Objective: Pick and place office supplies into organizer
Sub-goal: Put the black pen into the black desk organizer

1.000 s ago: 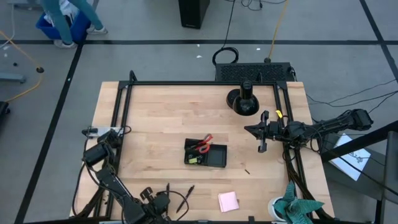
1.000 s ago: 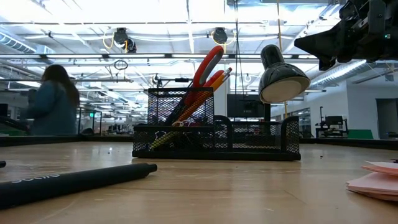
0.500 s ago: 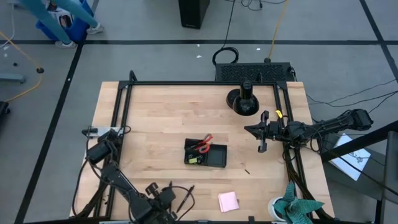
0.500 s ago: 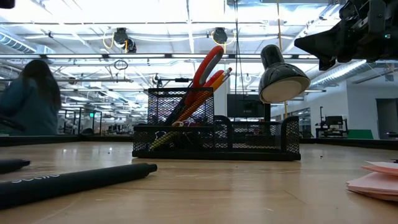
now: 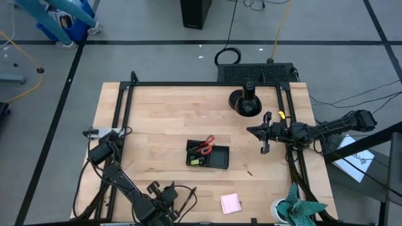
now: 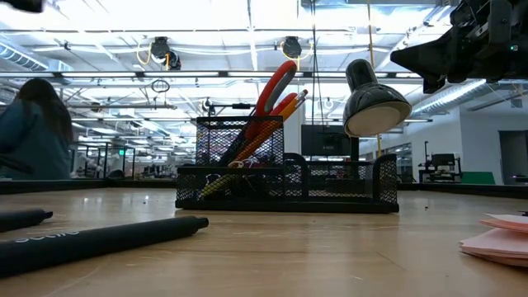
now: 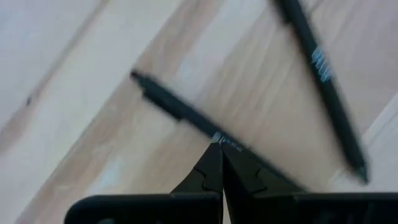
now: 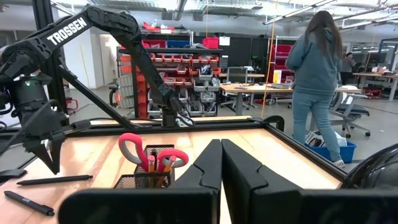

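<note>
The left gripper (image 5: 164,193) hangs low over the near edge of the light wooden worktop (image 5: 163,119); its fingers (image 7: 214,171) are pressed together and hold nothing. Their tips sit directly over one dark pen (image 7: 180,112), and a second dark pen (image 7: 323,81) lies just beside them, at an angle to it.

The right gripper (image 5: 265,132) is raised off to the right side — fingers (image 8: 217,165) closed, empty. Ahead of those fingers stands the black mesh desk organizer (image 8: 144,179), holding the red-handled scissors (image 8: 155,155) and orange pencils (image 6: 285,106). The pink square sticky-note pad (image 5: 230,203) lies on the worktop, well apart from both pairs of fingers.
</note>
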Available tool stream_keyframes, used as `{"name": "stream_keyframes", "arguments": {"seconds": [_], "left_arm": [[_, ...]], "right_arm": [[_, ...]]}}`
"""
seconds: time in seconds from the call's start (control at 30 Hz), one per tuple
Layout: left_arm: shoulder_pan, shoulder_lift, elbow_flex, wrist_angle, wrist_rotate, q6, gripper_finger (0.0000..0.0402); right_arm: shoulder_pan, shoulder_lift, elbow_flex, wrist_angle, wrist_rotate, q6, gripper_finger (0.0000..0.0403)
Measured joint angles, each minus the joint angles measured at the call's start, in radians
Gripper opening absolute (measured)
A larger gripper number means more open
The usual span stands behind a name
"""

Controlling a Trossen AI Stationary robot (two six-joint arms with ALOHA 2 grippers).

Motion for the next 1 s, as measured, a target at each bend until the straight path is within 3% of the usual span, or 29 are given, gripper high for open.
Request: {"name": "stream_keyframes", "arguments": {"seconds": [0.23,0.4,1.0], "left_arm": [[0.028,0.0,0.056,0.008,-0.093,0.097,0.0],[0.044,0.001,0.044,0.106,-0.078,0.156,0.0],[-0.038,0.076,0.044,0.131,0.087,-0.109,0.0]], "right_arm": [[0.0,0.0,0.0,0.0,0.0,0.0,0.0],[0.0,0.0,0.0,0.0,0.0,0.0,0.0],[0.0,0.0,0.0,-0.001,0.0,0.0,0.0]]}}
